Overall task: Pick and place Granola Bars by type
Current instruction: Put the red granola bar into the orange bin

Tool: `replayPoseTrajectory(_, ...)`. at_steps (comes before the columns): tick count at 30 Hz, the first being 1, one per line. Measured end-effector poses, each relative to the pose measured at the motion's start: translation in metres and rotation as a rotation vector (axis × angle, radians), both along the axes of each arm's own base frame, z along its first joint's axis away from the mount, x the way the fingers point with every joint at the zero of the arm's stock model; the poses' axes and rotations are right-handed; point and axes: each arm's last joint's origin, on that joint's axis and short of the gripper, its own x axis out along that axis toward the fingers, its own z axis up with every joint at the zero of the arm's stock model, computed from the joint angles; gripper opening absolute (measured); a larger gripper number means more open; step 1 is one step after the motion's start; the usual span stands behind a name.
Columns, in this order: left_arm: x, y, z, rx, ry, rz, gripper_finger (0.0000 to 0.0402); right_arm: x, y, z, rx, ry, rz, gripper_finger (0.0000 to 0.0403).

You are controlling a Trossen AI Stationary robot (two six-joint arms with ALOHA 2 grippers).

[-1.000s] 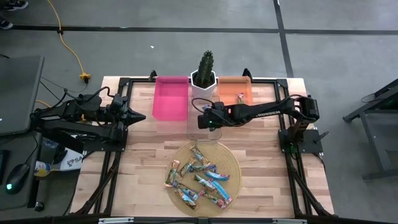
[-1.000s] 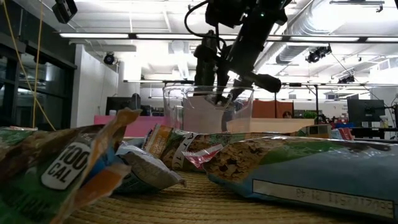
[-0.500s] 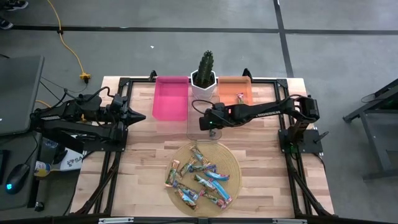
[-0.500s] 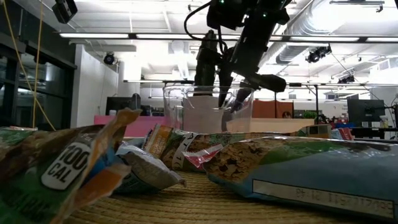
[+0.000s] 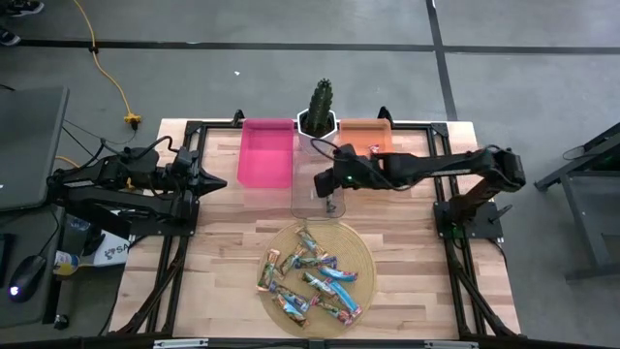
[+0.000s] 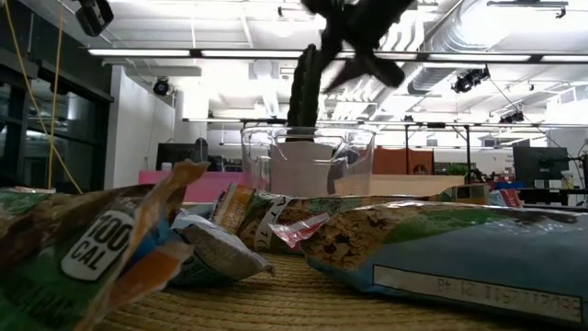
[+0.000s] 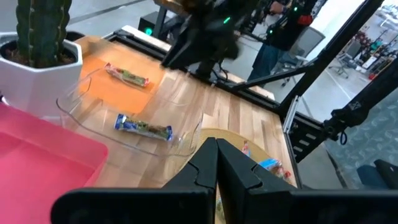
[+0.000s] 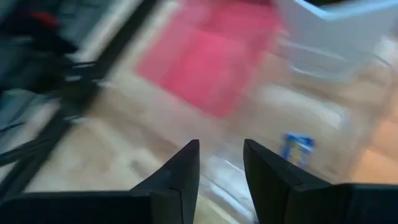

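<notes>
Hovering above the clear bin point(image 5: 315, 194), the right gripper point(image 8: 221, 163) has its fingers parted and empty; a blue-wrapped granola bar point(image 7: 143, 127) lies inside that bin (another in the orange bin point(image 5: 366, 137)). Left gripper point(image 7: 216, 163) waits closed beside the pink bin point(image 5: 266, 152).

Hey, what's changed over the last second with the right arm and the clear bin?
The right gripper has lifted up out of the clear bin with its fingers apart and empty, leaving a blue-wrapped bar lying in the bin. The left gripper stayed shut by the pink bin; the pile of bars on the woven mat is unchanged.
</notes>
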Motion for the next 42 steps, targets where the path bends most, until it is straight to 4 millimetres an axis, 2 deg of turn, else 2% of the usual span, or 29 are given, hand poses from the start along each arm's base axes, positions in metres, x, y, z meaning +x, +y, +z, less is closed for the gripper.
replayPoseTrajectory(4,0.000,0.000,0.000,0.000,0.002,0.000,0.0001,-0.006,0.019,0.021,-0.086,-0.082,0.134,0.0109)
replayPoseTrajectory(7,0.000,0.000,0.000,0.000,0.001,0.000,0.0001,-0.010,0.037,0.030,-0.131,-0.112,0.239,0.0108)
replayPoseTrajectory(13,0.000,0.000,0.000,0.000,0.001,0.000,0.0001,-0.016,0.078,0.029,-0.158,-0.091,0.443,0.0108)
replayPoseTrajectory(19,0.000,0.000,0.000,0.000,0.001,0.000,0.0001,-0.030,0.112,0.018,-0.159,0.037,0.571,0.0108)
replayPoseTrajectory(24,0.000,0.000,0.000,-0.001,0.001,0.000,0.0001,-0.041,0.133,0.011,-0.106,0.093,0.651,0.0108)
replayPoseTrajectory(29,0.000,0.000,0.000,-0.002,0.001,0.001,0.0001,-0.047,0.151,-0.006,-0.059,0.212,0.721,0.0108)
replayPoseTrajectory(35,0.000,0.000,0.000,-0.002,0.001,0.000,0.0001,-0.040,0.166,-0.033,0.032,0.319,0.807,0.0111)
replayPoseTrajectory(42,0.000,0.000,0.000,-0.003,0.001,0.001,0.0001,-0.027,0.176,-0.069,0.119,0.440,0.873,0.0150)
